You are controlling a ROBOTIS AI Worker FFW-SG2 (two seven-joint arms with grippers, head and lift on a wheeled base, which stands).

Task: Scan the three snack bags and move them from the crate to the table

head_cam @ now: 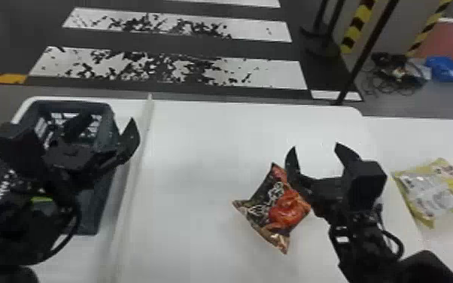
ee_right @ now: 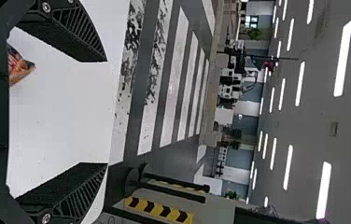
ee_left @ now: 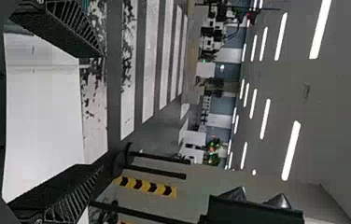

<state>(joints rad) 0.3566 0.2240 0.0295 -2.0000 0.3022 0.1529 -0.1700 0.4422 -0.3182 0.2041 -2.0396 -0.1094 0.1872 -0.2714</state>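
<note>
Left pincer (head_cam: 110,117) over crate (head_cam: 93,212), head view

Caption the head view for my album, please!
Robot's open left gripper by the crate, open right gripper near red snack bag, yellow bag farther right.

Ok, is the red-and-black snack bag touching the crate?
Apart. The head view shows a wide bare stretch of the white table between the red-and-black snack bag and the crate.
</note>
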